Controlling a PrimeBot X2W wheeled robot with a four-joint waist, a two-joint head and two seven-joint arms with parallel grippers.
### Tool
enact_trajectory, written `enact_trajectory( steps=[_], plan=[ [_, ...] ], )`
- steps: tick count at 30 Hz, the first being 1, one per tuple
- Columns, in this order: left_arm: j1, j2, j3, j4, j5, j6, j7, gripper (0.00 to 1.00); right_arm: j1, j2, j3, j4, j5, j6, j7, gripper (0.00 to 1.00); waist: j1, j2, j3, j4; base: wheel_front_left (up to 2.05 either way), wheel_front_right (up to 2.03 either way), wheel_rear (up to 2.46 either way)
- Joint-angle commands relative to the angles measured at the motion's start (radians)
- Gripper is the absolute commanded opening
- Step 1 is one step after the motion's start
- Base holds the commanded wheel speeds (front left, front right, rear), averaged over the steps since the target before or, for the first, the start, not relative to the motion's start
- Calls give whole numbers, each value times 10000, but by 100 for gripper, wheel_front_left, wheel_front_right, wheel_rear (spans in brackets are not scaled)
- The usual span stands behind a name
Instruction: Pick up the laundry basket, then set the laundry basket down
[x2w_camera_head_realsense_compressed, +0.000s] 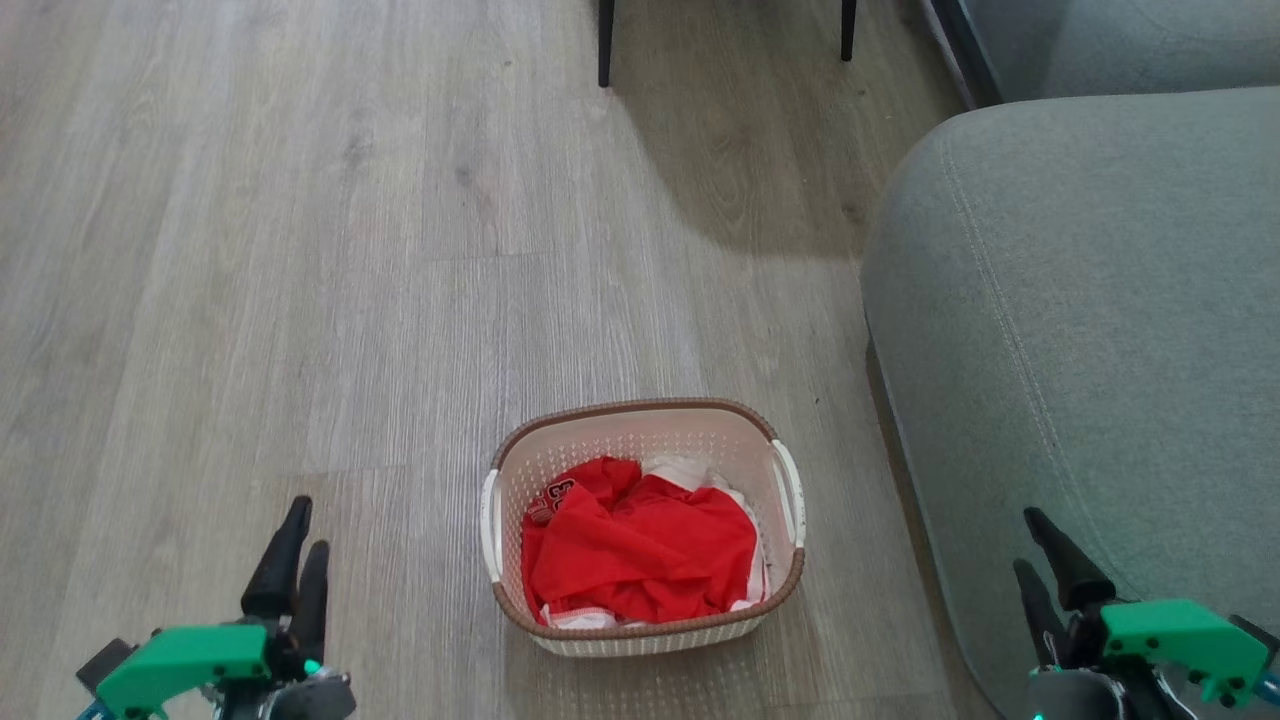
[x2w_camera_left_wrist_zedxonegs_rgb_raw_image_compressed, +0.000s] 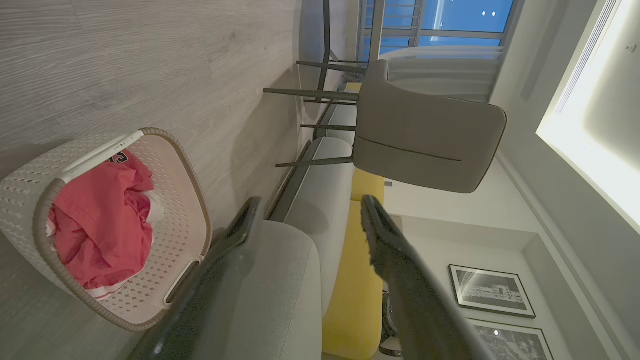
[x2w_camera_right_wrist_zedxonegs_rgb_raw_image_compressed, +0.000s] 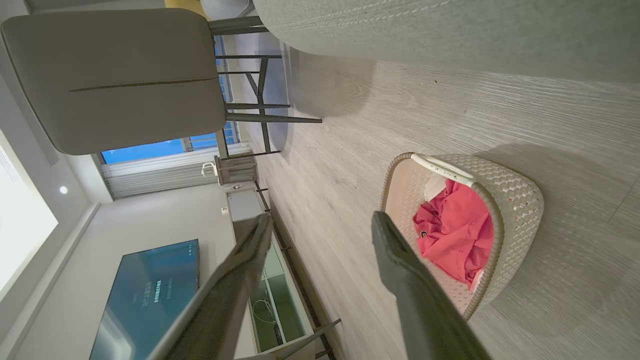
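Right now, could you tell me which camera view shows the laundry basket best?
The head view: it looks down on the whole laundry basket, both handles and red clothing unobstructed. Both wrist views show it sideways, with a finger overlapping its edge.

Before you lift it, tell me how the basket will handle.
The basket looks like stiff perforated plastic, so should keep its shape. Holding just crumpled clothes, it is probably light. Lifted by one handle, it would likely tilt.

The laundry basket (x2w_camera_head_realsense_compressed: 640, 440) sits on the floor (x2w_camera_head_realsense_compressed: 300, 250), clothes (x2w_camera_head_realsense_compressed: 640, 550) inside, sofa (x2w_camera_head_realsense_compressed: 1080, 350) at its right, chair legs (x2w_camera_head_realsense_compressed: 605, 45) beyond.
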Motion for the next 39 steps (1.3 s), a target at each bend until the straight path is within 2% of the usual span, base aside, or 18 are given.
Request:
enact_trajectory(
  steps=[1, 13, 25, 39],
  plan=[
    [-469, 84, -45, -381, 137, 8, -91, 100, -390, -46, 30, -326, -144, 2, -94, 100, 0, 0, -3, 1, 0, 0, 0],
    [-429, 91, -202, -777, 893, 190, -415, 100, -401, -58, 204, -525, -923, 4, -417, 100, 0, 0, -53, 10, 0, 0, 0],
    [-405, 100, -598, -1366, 2818, 577, -797, 100, -385, -72, 536, -1058, -2910, 7, -798, 100, 0, 0, -86, 13, 0, 0, 0],
    [-353, 109, -1034, -1709, 5583, 827, -1207, 100, -333, -87, 964, -1444, -4815, 10, -1207, 100, 0, 0, -158, 9, 0, 0, 0]
  ],
)
